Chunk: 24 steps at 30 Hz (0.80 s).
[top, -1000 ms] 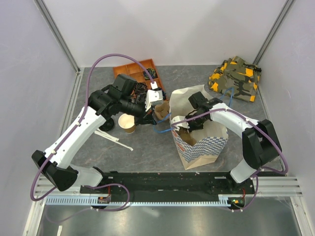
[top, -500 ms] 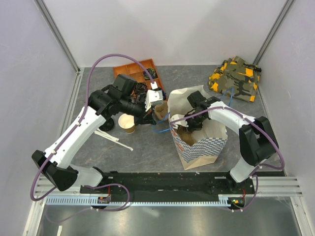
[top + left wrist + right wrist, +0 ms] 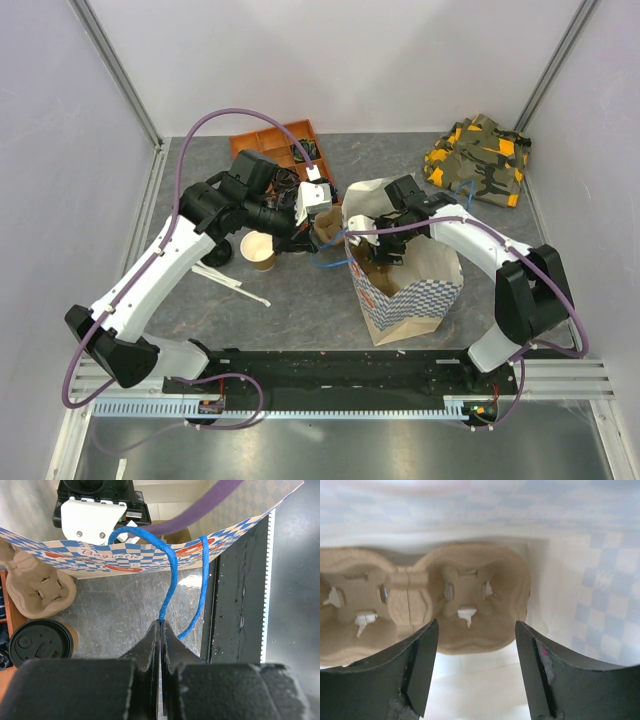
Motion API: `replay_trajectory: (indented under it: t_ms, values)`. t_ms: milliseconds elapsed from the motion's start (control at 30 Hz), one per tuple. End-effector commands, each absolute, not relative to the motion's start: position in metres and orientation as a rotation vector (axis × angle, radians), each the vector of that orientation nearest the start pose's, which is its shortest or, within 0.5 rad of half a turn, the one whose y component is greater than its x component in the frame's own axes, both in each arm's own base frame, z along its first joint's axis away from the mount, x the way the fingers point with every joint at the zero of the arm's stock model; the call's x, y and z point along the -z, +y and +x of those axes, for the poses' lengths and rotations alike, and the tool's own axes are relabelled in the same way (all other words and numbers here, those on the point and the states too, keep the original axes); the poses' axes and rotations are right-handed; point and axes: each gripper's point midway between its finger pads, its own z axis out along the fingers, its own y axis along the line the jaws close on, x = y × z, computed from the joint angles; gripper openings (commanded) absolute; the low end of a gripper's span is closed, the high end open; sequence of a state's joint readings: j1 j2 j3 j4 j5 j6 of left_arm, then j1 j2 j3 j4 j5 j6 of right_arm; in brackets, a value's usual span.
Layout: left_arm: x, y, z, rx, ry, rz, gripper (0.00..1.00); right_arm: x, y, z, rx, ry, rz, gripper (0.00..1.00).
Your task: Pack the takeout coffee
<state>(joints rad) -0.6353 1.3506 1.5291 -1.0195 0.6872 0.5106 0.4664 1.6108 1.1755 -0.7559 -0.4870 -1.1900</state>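
L gripper point(image 3: 161, 627) is pinching the blue handle point(image 3: 174, 565) of the checked paper bag point(image 3: 410, 290), jaws together on the cord. R gripper point(image 3: 476, 625) is hovering in the bag mouth, fingers apart w/ nothing btwn them, over a pulp carrier point(image 3: 460, 605) inside. The takeout coffee point(image 3: 39, 642) is sitting outside the bag toward the table point(image 3: 300, 300) far edge, beside a 2nd carrier point(image 3: 37, 587). Only its black lid & a brown sliver are showing.

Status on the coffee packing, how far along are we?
Done: a pulp carrier lies inside the paper bag, and the right gripper is open over it. In hand: the left gripper is shut on the bag's blue handle. Left: the takeout coffee, black lid on, sits on the table outside the bag, not yet packed.
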Motion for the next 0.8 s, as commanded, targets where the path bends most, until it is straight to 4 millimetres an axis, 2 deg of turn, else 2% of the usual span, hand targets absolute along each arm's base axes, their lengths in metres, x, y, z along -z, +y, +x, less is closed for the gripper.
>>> replay_trajectory:
  t_ms: [0,200,367,533,633,767]
  values:
    - [-0.292,-0.265,0.199,0.87,1.733,1.539,0.02,-0.109,0.225,0.299,-0.528,1.562,-1.929,0.72]
    - [-0.292,-0.266,0.199,0.872,1.743,1.534,0.02,-0.086,0.227,0.294,-0.569,1.513,-2.001,0.73]
    - [-0.29,-0.266,0.2,0.871,1.748,1.535,0.02,-0.06,0.217,0.282,-0.572,1.48,-2.098,0.73]
    - [-0.291,-0.266,0.201,0.869,1.752,1.531,0.02,-0.05,0.215,0.274,-0.596,1.466,-2.135,0.71]
    - [-0.29,-0.267,0.201,0.871,1.757,1.53,0.02,-0.043,0.214,0.275,-0.591,1.475,-2.158,0.63]
    - [-0.29,-0.267,0.201,0.871,1.755,1.53,0.02,-0.042,0.211,0.276,-0.568,1.491,-2.169,0.4]
